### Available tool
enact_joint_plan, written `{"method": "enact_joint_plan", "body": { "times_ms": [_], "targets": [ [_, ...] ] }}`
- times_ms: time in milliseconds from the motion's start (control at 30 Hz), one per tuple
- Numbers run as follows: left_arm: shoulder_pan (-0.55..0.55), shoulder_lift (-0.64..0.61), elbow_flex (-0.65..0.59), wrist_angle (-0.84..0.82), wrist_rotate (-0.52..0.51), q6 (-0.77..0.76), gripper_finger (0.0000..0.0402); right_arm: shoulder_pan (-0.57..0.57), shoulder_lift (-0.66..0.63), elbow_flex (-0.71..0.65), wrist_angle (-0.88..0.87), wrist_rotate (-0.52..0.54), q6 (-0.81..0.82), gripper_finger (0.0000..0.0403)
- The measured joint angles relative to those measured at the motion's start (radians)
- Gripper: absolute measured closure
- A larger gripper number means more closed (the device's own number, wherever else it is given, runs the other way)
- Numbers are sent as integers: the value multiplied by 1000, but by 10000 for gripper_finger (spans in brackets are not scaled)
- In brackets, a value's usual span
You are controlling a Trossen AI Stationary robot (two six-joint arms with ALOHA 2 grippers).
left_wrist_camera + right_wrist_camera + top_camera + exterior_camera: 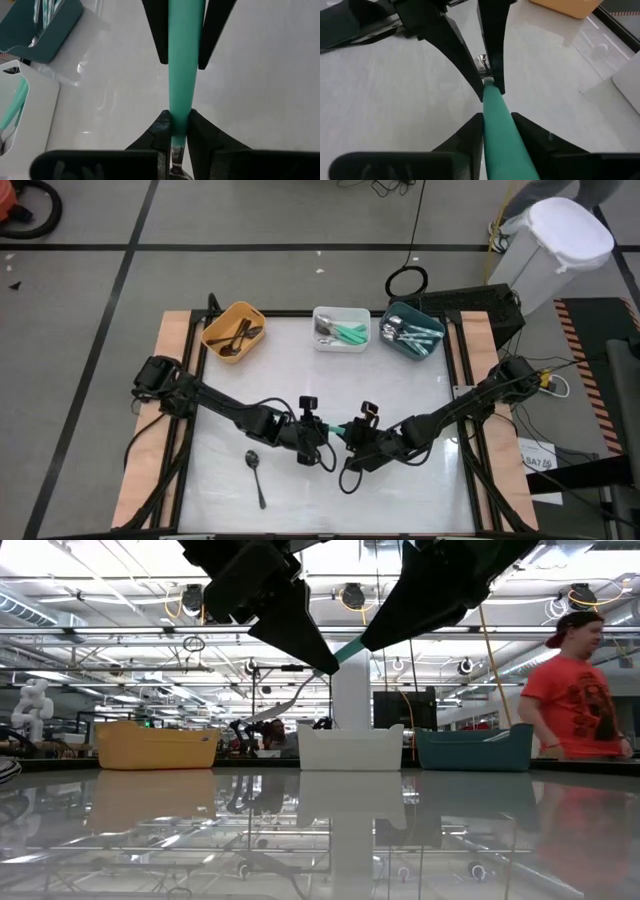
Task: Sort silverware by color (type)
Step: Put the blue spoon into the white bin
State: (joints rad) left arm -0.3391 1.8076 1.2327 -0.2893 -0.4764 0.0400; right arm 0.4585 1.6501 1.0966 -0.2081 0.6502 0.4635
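Left arm: reaches inward from the left edge, elbow bent.
Left gripper (322, 435): raised mid-worktop, fingers (161, 131) clamped on a mint-green spoon handle (183, 60).
Right arm: reaches inward from the right.
Right gripper (352, 435): faces the left gripper, fingers (470, 131) flanking the same handle.

A lone spoon (256, 477) interrupts bare table (400, 395) before three bins (340, 328).

Mint-handled spoon (339, 430) aloft between both pincers.
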Motion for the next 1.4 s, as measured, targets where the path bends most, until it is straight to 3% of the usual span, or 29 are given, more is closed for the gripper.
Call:
{"method": "enact_joint_plan", "body": {
  "times_ms": [567, 1000, 1200, 1400],
  "targets": [
    [5, 2, 0, -1, 0, 3, 364, -10, 0, 0, -1, -4, -1, 323],
    [5, 2, 0, -17, 4, -9, 364, -10, -3, 0, 17, 6, 6, 230],
    [5, 2, 0, -35, 4, -17, 364, -10, -5, 0, 9, 1, -4, 241],
    [5, 2, 0, -34, 4, -17, 364, -13, -5, 0, -5, -28, -4, 278]
  ]
}}
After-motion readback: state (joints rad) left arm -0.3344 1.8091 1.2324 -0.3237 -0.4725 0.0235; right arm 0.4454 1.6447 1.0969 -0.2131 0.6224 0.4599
